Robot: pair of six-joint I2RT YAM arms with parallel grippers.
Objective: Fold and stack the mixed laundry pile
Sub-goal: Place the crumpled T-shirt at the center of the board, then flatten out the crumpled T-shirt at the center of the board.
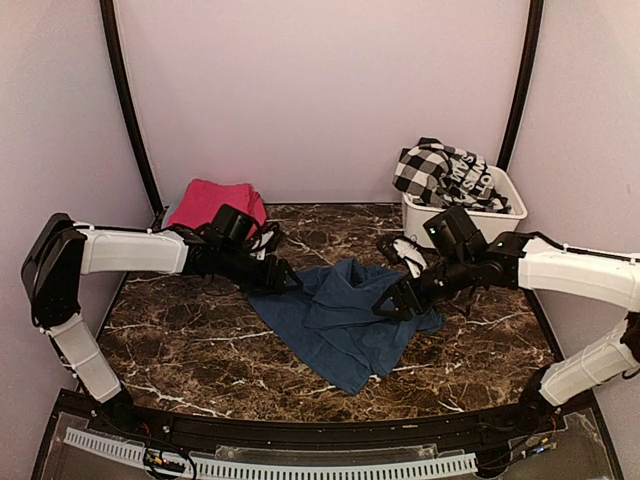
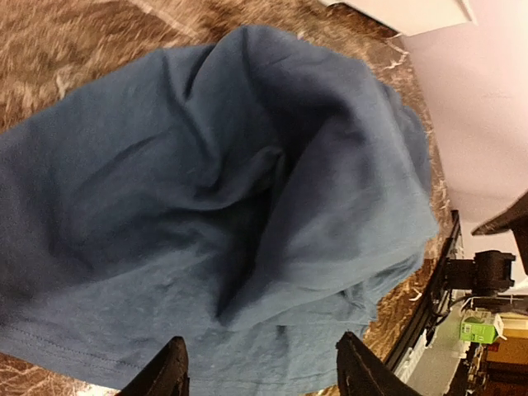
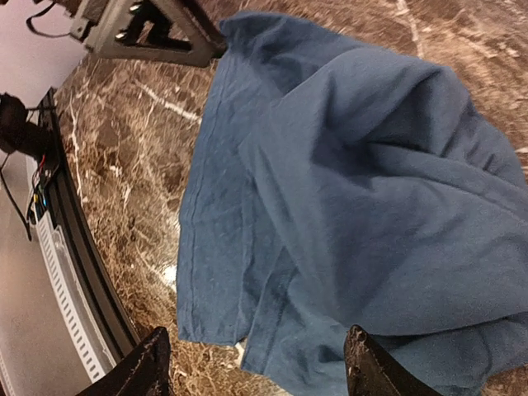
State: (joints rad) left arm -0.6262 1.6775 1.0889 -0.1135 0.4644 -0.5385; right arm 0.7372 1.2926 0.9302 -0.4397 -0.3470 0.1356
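Dark marble tabletop (image 1: 190, 350), pale pink walls. Navy-blue cloth (image 1: 340, 320) lies crumpled at frame centre. Left gripper (image 1: 285, 279) is at its upper-left edge and right gripper (image 1: 393, 305) at its right edge, both spread, grasping nothing. Magenta cloth (image 1: 210, 203) upper left; checked garment (image 1: 445, 172) in white tub (image 1: 503, 215), upper right.

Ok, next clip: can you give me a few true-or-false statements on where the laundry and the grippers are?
1. The navy-blue cloth lies rumpled on the table between the left gripper and the right gripper. True.
2. The checked garment lies flat on the table. False: it is heaped in the white tub.
3. The pink cloth sits apart from the navy-blue cloth. True.
4. Both grippers are clamped shut. False: both have their fingers spread open.
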